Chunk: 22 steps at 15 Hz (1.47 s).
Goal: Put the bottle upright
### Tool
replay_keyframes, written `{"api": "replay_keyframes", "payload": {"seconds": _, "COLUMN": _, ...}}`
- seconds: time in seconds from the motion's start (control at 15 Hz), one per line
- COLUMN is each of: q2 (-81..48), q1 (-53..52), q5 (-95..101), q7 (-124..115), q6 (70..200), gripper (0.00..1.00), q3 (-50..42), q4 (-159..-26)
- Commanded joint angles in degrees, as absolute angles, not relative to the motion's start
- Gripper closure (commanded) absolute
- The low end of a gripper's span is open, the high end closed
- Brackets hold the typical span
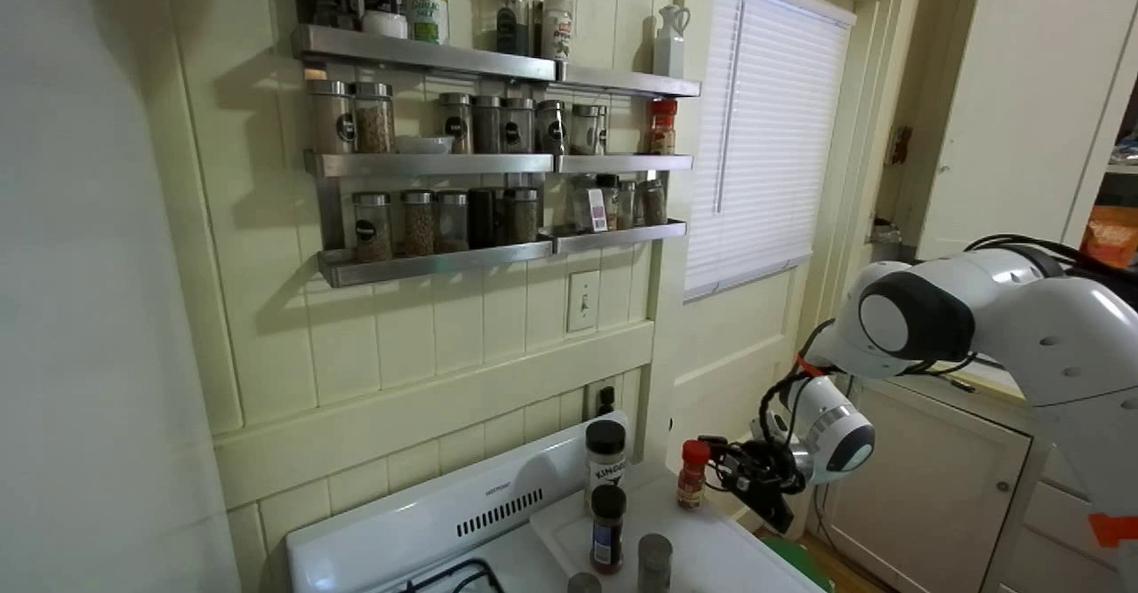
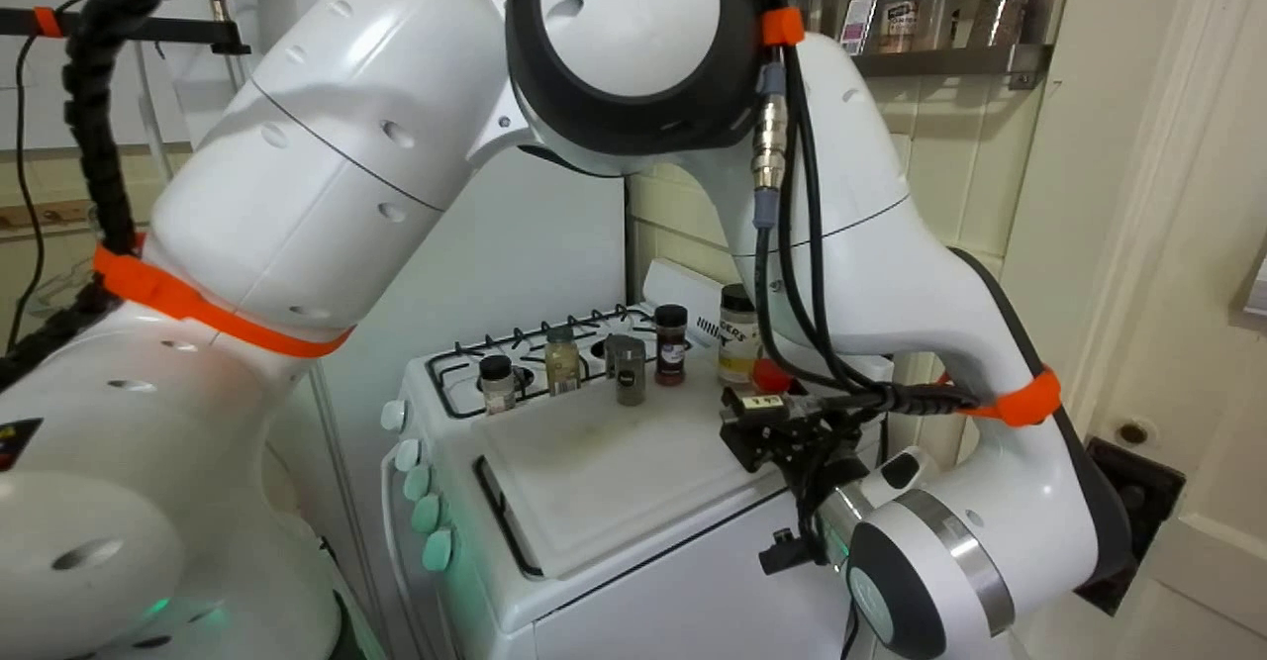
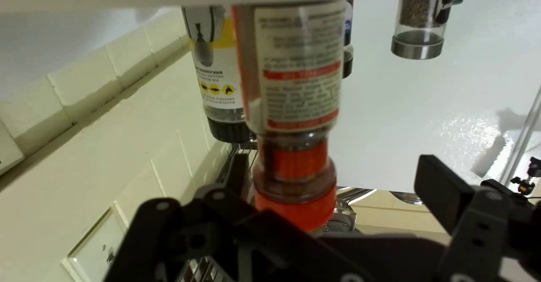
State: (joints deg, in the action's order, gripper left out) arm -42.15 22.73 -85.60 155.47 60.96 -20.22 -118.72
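In the wrist view we see the gripper (image 3: 331,176), fingers (image 3: 439,184) wide apart, close to the red-capped bottle (image 3: 300,75); in an exterior view that bottle stands upright on the white board (image 1: 725,553), just left of the gripper.

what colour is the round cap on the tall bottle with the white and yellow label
Black; the round cap shows best in the wrist view.
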Motion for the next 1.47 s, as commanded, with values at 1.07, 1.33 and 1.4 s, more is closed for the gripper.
{"api": "replay_keyframes", "payload": {"seconds": 1.07, "q2": -36.9, "q1": 22.4, "q5": -86.3, "q7": 157.4, "q6": 77.6, "gripper": 0.87, "q3": -22.6, "q4": -126.5}}
{"api": "replay_keyframes", "payload": {"seconds": 1.33, "q2": -37.5, "q1": 22.7, "q5": -86.9, "q7": 157.4, "q6": 78.9, "gripper": 1.0, "q3": -22.3, "q4": -125.8}}
{"api": "replay_keyframes", "payload": {"seconds": 1.4, "q2": -37.8, "q1": 22.8, "q5": -87.2, "q7": 157.4, "q6": 79.1, "gripper": 1.0, "q3": -22.1, "q4": -125.9}}
